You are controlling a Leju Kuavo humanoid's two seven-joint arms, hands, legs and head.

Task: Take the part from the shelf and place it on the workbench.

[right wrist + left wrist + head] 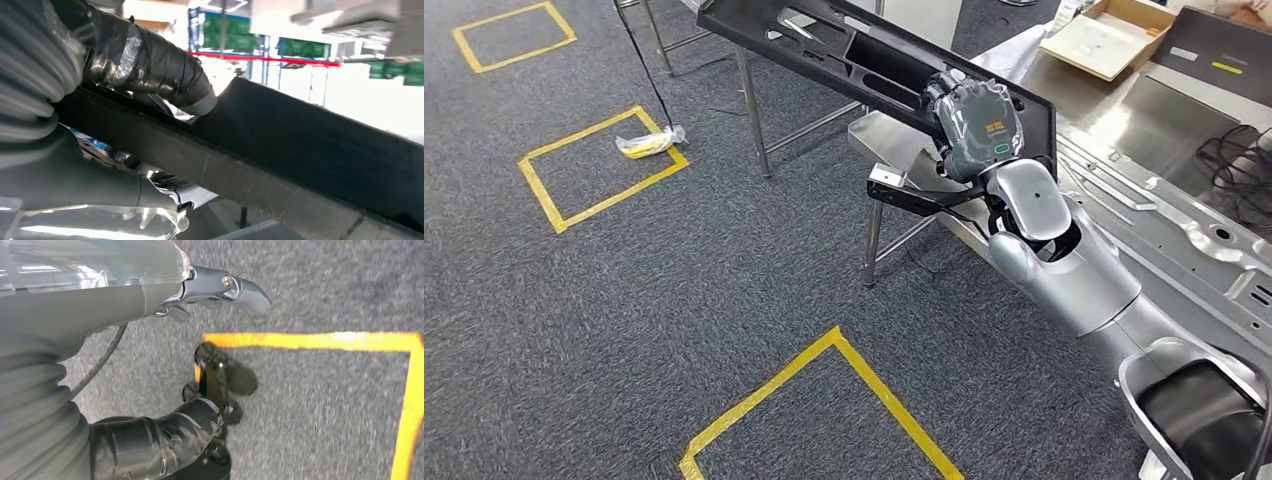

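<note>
The part is a long black plastic panel with cut-outs. It is held tilted in the air above the near edge of the steel workbench, one end reaching out over the carpet. My right hand grips it near its right end. Close up in the right wrist view, the taped thumb lies over the panel's edge. My left hand hangs above the floor holding nothing, its fingers apart.
A pressed sheet-metal piece lies on the workbench with black cables and a cardboard box behind it. Table legs stand on the carpet. Yellow tape squares mark the floor; one holds a small wrapped yellow object.
</note>
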